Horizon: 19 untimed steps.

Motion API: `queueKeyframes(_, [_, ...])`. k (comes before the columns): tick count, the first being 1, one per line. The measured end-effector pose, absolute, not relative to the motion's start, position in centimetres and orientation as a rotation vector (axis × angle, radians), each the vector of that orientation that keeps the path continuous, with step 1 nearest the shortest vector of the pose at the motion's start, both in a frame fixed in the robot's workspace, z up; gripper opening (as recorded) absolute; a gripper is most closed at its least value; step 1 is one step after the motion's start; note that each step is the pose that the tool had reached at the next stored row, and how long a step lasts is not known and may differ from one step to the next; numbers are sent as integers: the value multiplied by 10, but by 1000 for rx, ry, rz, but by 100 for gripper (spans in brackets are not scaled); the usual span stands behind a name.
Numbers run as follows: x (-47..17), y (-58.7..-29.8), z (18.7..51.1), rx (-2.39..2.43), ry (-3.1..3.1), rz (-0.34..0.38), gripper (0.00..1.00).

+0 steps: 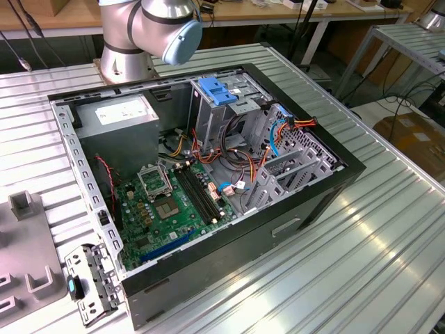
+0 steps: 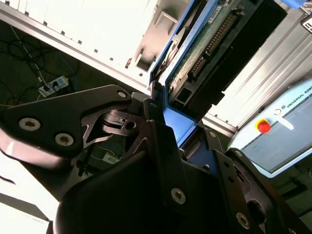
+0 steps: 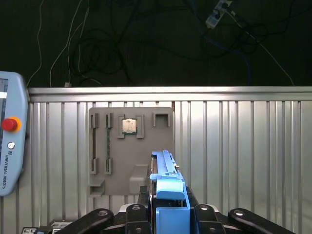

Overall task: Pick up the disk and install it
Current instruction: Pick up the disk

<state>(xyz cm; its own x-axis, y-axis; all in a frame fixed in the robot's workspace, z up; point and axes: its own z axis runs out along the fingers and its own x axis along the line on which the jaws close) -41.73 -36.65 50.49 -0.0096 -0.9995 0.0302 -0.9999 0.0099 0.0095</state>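
clenching the jaws of the gripper (image 3: 168, 207) on the disk (image 3: 165, 170), pinching it by its blue carrier rails between 2 black fingers (image 3: 145, 197) in the first wrist view. holding the disk edge-on, off the table, with most of its length sticking out past the fingertips. showing the same grasp from the side in the second wrist view: gripper (image 2: 178, 129) biting the blue-framed end, disk (image 2: 207, 46) turning its green circuit board and connector row toward the camera.

lying beyond the disk in the first wrist view, on the ribbed metal table (image 3: 243, 146): a grey fixture plate (image 3: 105, 165) carrying a small square chip (image 3: 129, 126) in 1 of its recesses. sitting near that plate: a pale blue teach pendant (image 3: 10, 141) with a red button (image 3: 9, 124). trailing over the dark floor past the table's edge: loose cables (image 3: 97, 48) and a power strip (image 3: 217, 14).

resting on the table in the exterior view: an open computer case (image 1: 334, 181) baring its green motherboard (image 1: 174, 202), a grey power-supply box (image 1: 122, 115), a tall metal cage (image 1: 208, 122) topped by a blue latch (image 1: 215, 90), and orange and red wiring (image 1: 243, 163). rising behind the case: the arm's base (image 1: 139, 35).
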Motion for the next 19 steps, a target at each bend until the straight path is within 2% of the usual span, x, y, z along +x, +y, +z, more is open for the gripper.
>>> queueKeyframes(19, [-399,-367,505,2191,-2212,23,37])
